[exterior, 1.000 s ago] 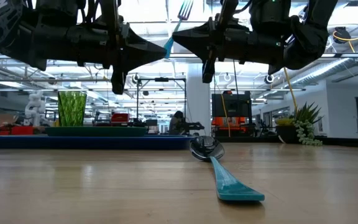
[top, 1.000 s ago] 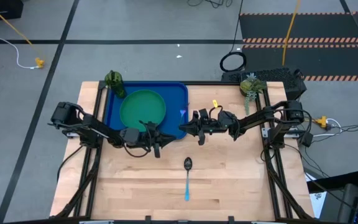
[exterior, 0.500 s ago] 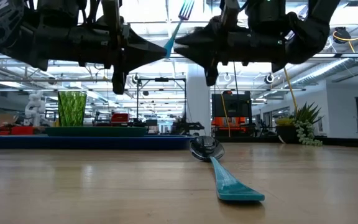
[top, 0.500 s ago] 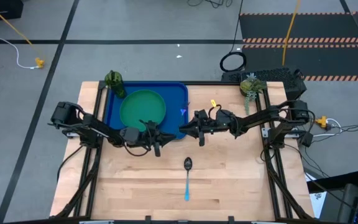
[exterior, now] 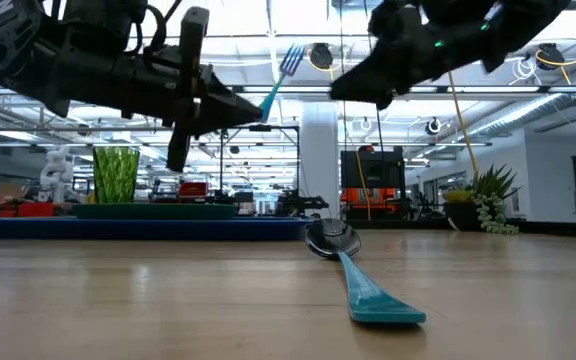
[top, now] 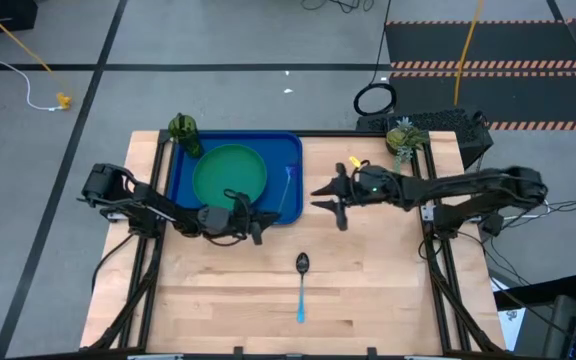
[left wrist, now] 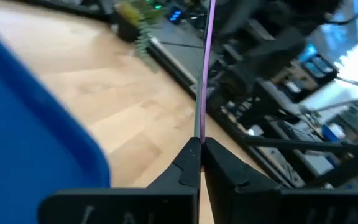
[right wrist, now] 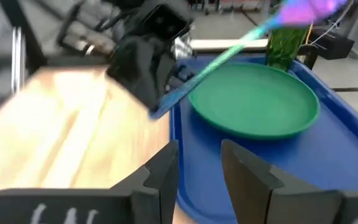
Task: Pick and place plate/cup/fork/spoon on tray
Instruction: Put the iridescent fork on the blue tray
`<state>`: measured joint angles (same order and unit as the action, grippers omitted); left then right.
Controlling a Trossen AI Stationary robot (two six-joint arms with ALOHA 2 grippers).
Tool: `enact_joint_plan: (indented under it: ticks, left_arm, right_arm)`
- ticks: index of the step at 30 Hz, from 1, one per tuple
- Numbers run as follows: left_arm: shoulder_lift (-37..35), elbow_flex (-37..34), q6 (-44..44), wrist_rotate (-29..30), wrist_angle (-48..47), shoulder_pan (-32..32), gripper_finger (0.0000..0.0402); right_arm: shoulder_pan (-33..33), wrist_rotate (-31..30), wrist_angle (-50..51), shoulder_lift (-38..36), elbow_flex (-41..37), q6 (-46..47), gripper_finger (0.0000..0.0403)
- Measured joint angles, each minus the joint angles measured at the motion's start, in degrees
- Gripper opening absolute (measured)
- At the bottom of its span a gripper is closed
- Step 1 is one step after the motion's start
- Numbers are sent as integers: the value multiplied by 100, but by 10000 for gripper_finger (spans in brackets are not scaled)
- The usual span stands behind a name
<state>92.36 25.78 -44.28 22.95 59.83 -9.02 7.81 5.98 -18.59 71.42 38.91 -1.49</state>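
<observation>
The fork has a light blue handle and hangs in the air over the right edge of the blue tray. My left gripper is shut on it. The green plate lies in the tray. The green cup stands at the tray's far left corner. The spoon lies flat on the bare wood near the middle, bowl toward the far edge. My right gripper hovers open to the right of the tray, clear of the fork, with nothing between its fingers. My left gripper pinches the free end of the fork's handle between its two fingers. The fingers come about level from the table's left. The fork runs on past the fingertips, slanting up with its tines highest. It is lifted clear of tray and table.
A small potted plant stands at the table's far right. Black frame rails run along both side edges. Bare wood lies around the spoon and in front of the tray.
My right gripper has opened, let go of the fork and drawn back toward the table's right edge. The fork has stayed in my left gripper and has tipped lower, its tines now slanting over the tray's right edge.
</observation>
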Motion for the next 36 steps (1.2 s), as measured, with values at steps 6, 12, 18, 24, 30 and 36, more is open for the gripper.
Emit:
enact_joint_plan:
  ticks: [6, 12, 18, 24, 30, 36]
  left_arm:
    - [0, -2, -1058, 623, -633, -39, 7]
    - [0, -4, -2363, 731, -1165, -74, 9]
    - [0, -2, -3186, 712, -1358, -50, 6]
    - [0, 207, -3999, 541, -1584, -37, 4]
    - [0, 639, -4440, -55, -2365, 297, 7]
    - [0, 741, -4644, -225, -3228, 642, 5]
  right_arm:
    - [0, -1, 1197, -1049, -2, -653, 114]
    - [0, 0, 1534, -1722, -80, -873, 114]
    - [-2, 1, 1372, -2239, -580, -1036, 114]
    - [-2, 6, 730, -2714, -1023, -954, 114]
    - [-2, 354, 378, -2940, -1320, -529, 114]
    - [-4, 632, -544, -2945, -1936, -373, 114]
